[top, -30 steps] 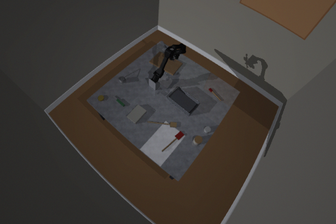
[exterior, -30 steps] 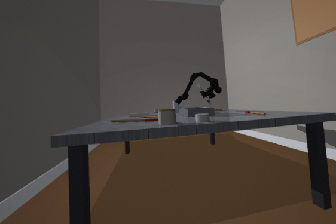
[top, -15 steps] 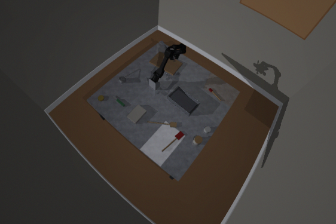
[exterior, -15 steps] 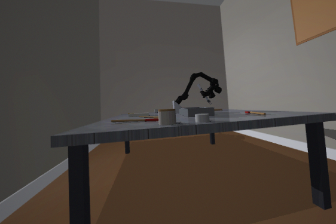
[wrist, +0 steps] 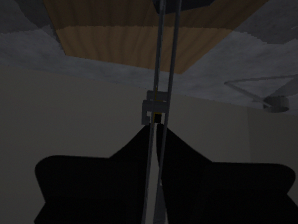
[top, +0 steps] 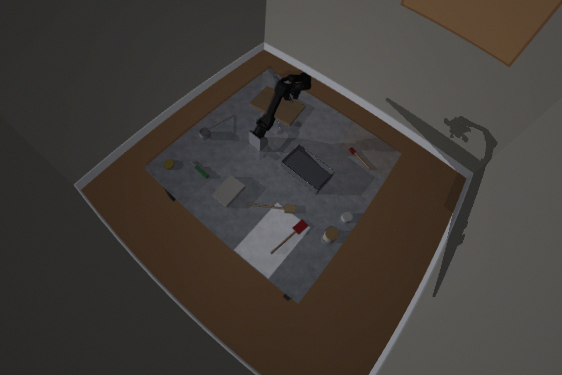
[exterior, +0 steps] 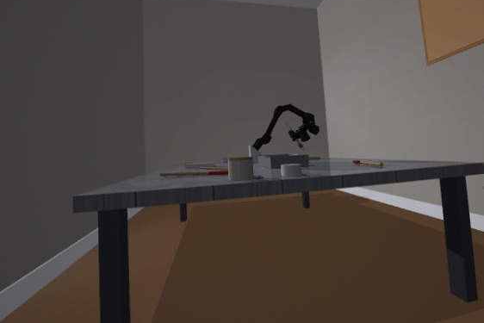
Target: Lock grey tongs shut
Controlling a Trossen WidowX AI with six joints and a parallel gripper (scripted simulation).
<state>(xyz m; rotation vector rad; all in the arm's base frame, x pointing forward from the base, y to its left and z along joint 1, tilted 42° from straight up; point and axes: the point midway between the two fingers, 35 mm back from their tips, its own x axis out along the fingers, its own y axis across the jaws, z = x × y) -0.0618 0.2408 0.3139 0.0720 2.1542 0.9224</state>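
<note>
A black robot arm (top: 274,103) (exterior: 272,125) reaches from its pale base near the middle of a grey table (top: 210,213) (exterior: 194,188). In the top view, the base is at ten o'clock from the roasting tin (top: 306,169) (exterior: 284,160), and the arm stretches on toward one o'clock. The gripper (exterior: 297,135) (wrist: 154,128) is closed firmly on the grey tongs (exterior: 300,145) (wrist: 172,65), clamped partway along their two slim arms. The tongs are in the air near the wooden board (top: 292,112) (wrist: 120,45), clear of the tin, and the exterior view shows them steeply tilted, one end toward eleven o'clock, the other toward five. In the wrist view their arms run close together from twelve to six o'clock, and the board lies beyond, around twelve.

The tongs look light and stiff, probably smooth metal, and not fragile. Their thin arms offer little surface, so they could pivot or slip between the fingers. A hold across both arms, as here, seems right, since it squeezes them together while the tilt works the lock. Which end is the hinge, and whether the lock has caught, I cannot tell. If it has not, they may spring apart on release. Lowering them flat, then, calls for a steady squeeze.
</note>
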